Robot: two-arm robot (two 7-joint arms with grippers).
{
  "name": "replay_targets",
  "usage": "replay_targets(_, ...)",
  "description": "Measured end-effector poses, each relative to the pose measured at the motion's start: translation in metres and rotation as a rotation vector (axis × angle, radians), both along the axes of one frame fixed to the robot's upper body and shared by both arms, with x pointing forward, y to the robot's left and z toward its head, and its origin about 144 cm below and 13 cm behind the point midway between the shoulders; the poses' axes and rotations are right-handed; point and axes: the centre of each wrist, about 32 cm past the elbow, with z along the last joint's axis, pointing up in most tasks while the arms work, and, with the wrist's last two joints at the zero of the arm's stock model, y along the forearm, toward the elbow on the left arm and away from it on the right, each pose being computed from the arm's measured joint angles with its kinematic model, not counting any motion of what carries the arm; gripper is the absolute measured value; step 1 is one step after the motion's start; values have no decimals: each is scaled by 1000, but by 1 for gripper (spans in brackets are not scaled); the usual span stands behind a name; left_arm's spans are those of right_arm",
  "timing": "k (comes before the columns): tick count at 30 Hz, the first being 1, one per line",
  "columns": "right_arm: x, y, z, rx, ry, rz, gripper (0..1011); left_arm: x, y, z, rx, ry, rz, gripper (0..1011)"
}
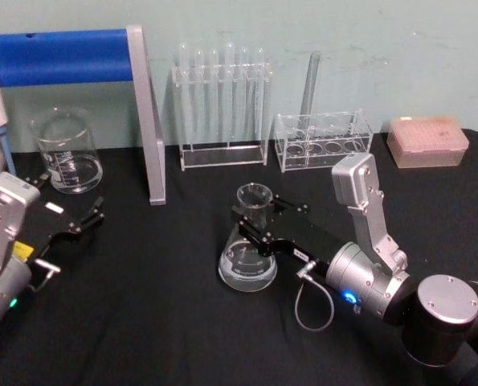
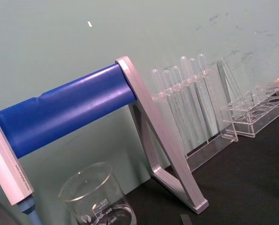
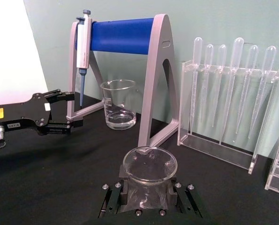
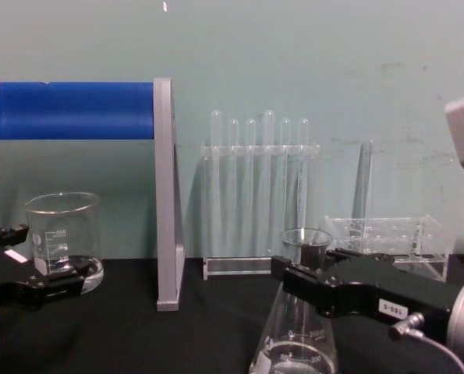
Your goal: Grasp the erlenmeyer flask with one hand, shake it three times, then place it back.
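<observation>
The right gripper (image 1: 250,221) has its jaws set around the neck of the flask (image 1: 249,257), seemingly clamped on it while its base rests on the table (image 1: 142,322) directly below the fingers, so the grasp looks made and next comes opening the jaws to release it after the shakes.

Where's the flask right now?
Head view: the flask stands mid-table, right gripper around its neck, in front of the tube rack.
</observation>
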Motion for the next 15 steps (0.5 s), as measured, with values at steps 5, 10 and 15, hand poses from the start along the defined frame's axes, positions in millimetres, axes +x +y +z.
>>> replay_targets(5,0,0,0,-5,0,1,449,0,0,0,0,0,0,1001)
replay_targets(10,0,1,-1,-11,-2,2,450,0,0,0,0,0,0,1001)
replay_targets(15,-1,1,-1,-15,-3,4,449,0,0,0,0,0,0,1001)
